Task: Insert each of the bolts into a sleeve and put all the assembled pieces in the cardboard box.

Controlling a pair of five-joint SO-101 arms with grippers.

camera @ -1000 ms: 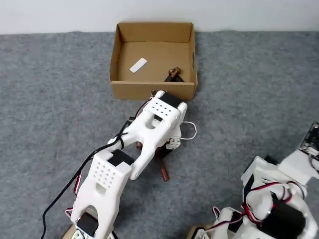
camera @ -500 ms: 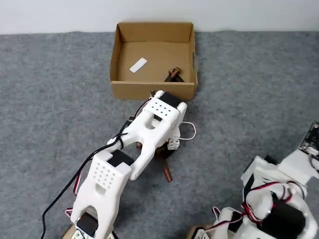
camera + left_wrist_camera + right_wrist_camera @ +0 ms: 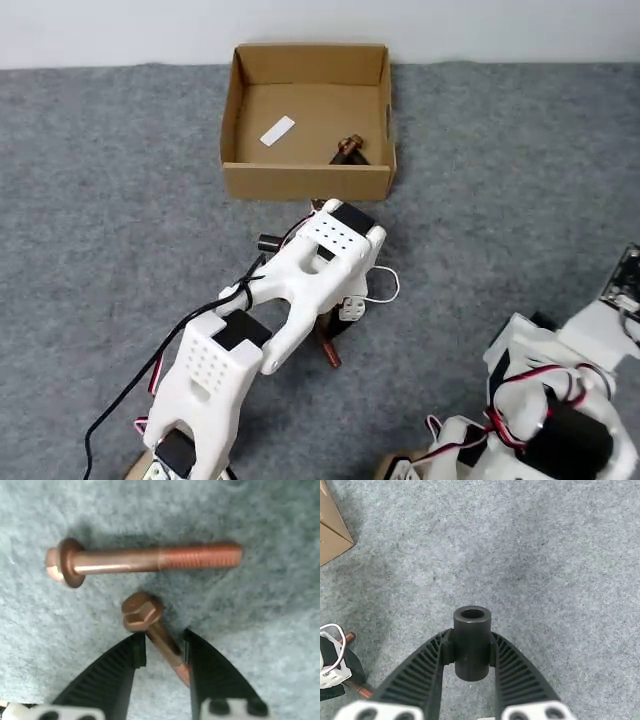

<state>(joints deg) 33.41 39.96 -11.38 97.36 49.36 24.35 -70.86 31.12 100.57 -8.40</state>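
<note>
My left gripper (image 3: 162, 640) is closing on a copper bolt (image 3: 142, 612), its shank between the jaws, with the hex head sticking out past the fingertips. A second copper bolt (image 3: 145, 560) lies flat on the carpet just beyond it. In the high view the left gripper (image 3: 325, 332) is at mid table with a bolt (image 3: 329, 352) poking out below it. My right gripper (image 3: 470, 650) is shut on a black sleeve (image 3: 472, 642), bore facing up. Another black sleeve (image 3: 268, 242) lies on the carpet beside the left arm. The cardboard box (image 3: 305, 182) holds one assembled piece (image 3: 349, 150).
A white label (image 3: 278, 131) lies on the box floor. The right arm (image 3: 560, 400) is folded at the near right corner. The box's corner (image 3: 332, 525) and the left arm's gripper (image 3: 332, 670) appear in the right wrist view. Grey carpet covers the table.
The left arm has shifted slightly toward the near right, uncovering the black sleeve on the carpet beside it. The right arm has not moved.
</note>
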